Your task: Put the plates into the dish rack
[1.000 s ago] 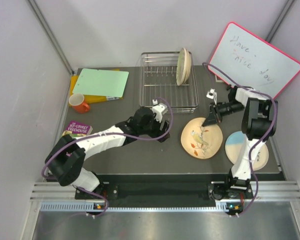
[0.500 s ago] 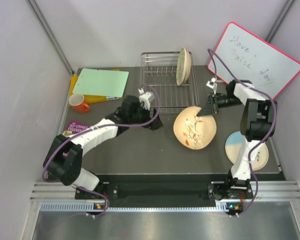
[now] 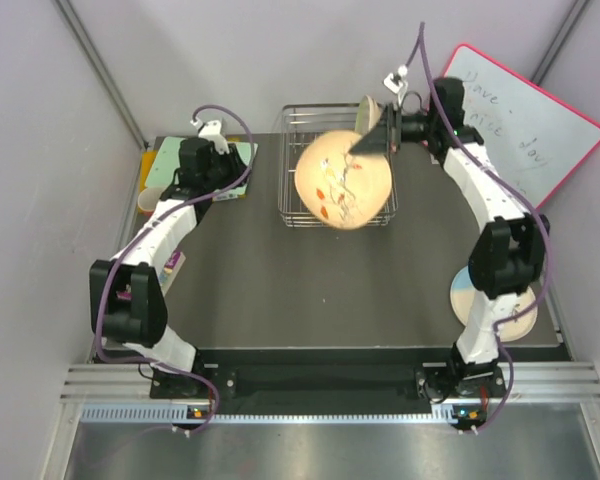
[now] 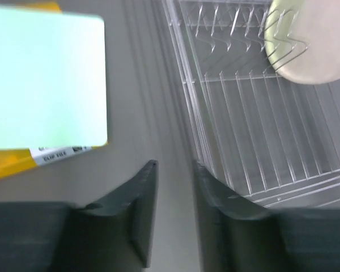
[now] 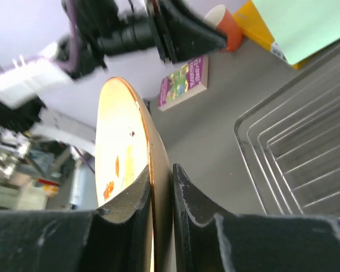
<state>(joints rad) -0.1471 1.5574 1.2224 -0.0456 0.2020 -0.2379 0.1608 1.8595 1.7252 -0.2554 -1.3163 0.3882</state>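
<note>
My right gripper (image 3: pixel 373 140) is shut on the rim of a cream plate with twig motifs (image 3: pixel 342 182) and holds it tilted in the air above the wire dish rack (image 3: pixel 302 205). In the right wrist view the plate (image 5: pixel 120 141) stands edge-on between my fingers (image 5: pixel 187 192), with the rack (image 5: pixel 306 153) below. A cream plate (image 3: pixel 366 112) stands upright at the rack's far right and also shows in the left wrist view (image 4: pixel 311 39). A light blue and cream plate (image 3: pixel 467 290) lies on the table by the right arm's base. My left gripper (image 4: pixel 174 170) is open and empty, left of the rack (image 4: pixel 260 113).
A green folder (image 4: pixel 45 79) on yellow sheets lies at the table's far left, under my left wrist. An orange cup (image 5: pixel 229 28) and a book (image 5: pixel 187 79) sit at the left edge. A pink-framed whiteboard (image 3: pixel 510 120) leans at the back right.
My right gripper has lifted the cream plate off the table and carried it back over the rack. My left arm has swung away to the far left, over the folder.
</note>
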